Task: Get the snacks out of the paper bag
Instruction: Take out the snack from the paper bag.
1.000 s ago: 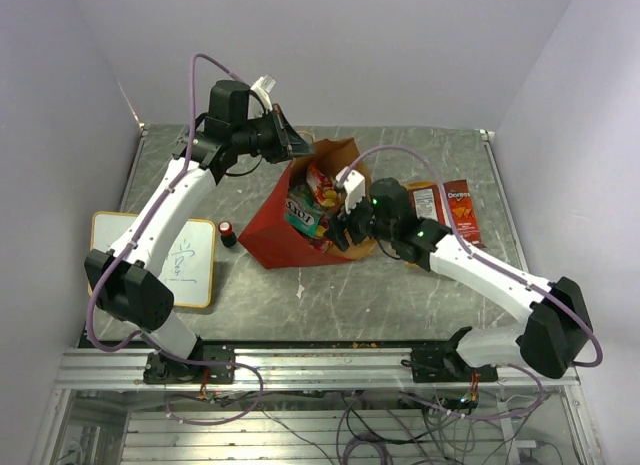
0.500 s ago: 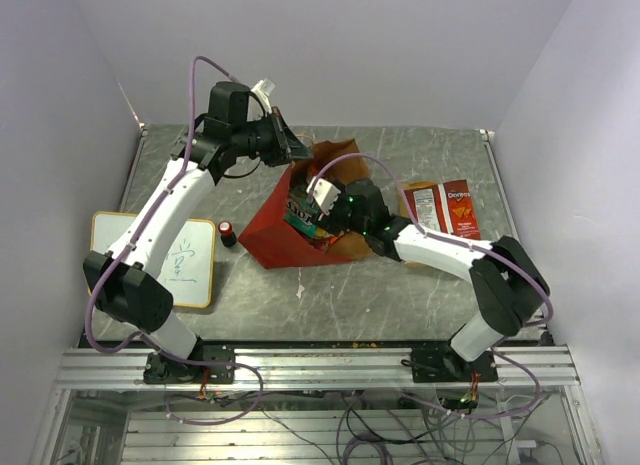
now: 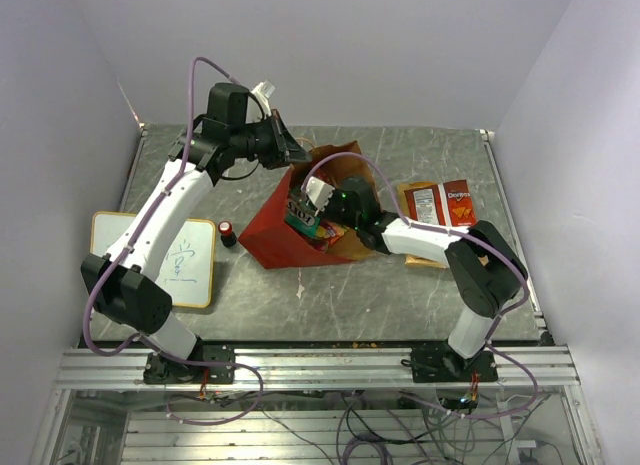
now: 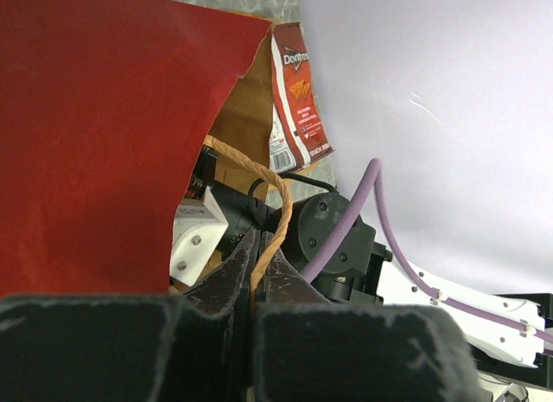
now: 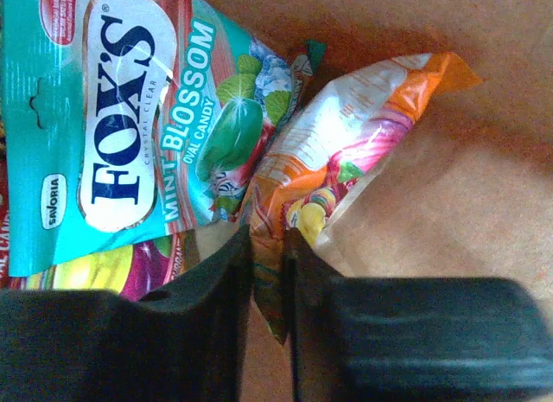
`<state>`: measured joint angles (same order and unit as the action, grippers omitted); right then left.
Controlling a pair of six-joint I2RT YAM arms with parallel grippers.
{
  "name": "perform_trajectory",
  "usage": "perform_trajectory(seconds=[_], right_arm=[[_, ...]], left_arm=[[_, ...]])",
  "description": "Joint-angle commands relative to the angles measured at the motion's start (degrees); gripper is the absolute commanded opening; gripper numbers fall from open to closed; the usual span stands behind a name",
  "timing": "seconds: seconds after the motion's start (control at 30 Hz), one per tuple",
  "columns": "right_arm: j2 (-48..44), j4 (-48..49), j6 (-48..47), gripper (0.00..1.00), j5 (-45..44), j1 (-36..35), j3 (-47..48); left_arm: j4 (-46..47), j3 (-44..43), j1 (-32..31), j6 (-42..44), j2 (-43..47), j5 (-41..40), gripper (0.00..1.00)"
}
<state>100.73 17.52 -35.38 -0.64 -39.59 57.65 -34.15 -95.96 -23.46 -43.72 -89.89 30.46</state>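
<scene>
The red paper bag lies open mid-table, kraft inside. My left gripper is shut on its cord handle and holds the mouth up; the bag's red side fills the left part of the left wrist view. My right gripper is deep inside the bag, shut on the corner of an orange multicoloured candy packet. A teal Fox's mint candy bag lies beside it, over a purple-yellow packet. A red Doritos bag and an orange chip bag lie on the table to the right.
A small red-and-black cylinder stands left of the bag. A yellow-framed whiteboard lies at the left. The grey table's raised rim runs along the right. The right arm's purple cable loops over the bag mouth.
My right gripper has moved left from the bag's mouth deep into the bag and closed on the orange packet. The left gripper still holds the handle in the same place.
</scene>
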Motion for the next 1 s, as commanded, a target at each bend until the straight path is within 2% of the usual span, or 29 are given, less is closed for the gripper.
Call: perform_trajectory(seconds=[0.0,0.07,0.37,0.6,0.77,0.97], right_arm=[[-1.08,-0.28,1.53,0.1,2.27,0.3,2.73],[-2.27,-3.39,3.03,0.0,4.34,0.47,3.57],[-13.17,-13.72,11.6,0.0,11.14,0.4,4.55],[-27.53,-22.87,16.89,0.0,16.32,0.39,3.35],[-37.27,-34.46,17.04,0.0,13.43,0.39,6.38],[-46.25,-45.29,17.26,0.0,4.32,0.39,12.89]], left_arm=[[-1.94,-2.38,-0.62,1.54,1.23,0.72,0.07],[-1.65,-2.82,-0.62,1.25,0.92,0.74,0.07],[-2.59,-4.06,-0.62,1.22,0.95,-1.73,0.07],[-2.65,-4.26,-0.53,1.75,0.9,-1.05,0.07],[-1.97,-3.7,-0.53,2.0,0.57,-0.79,0.07],[-0.7,-2.92,-0.53,1.23,0.44,0.41,0.07]])
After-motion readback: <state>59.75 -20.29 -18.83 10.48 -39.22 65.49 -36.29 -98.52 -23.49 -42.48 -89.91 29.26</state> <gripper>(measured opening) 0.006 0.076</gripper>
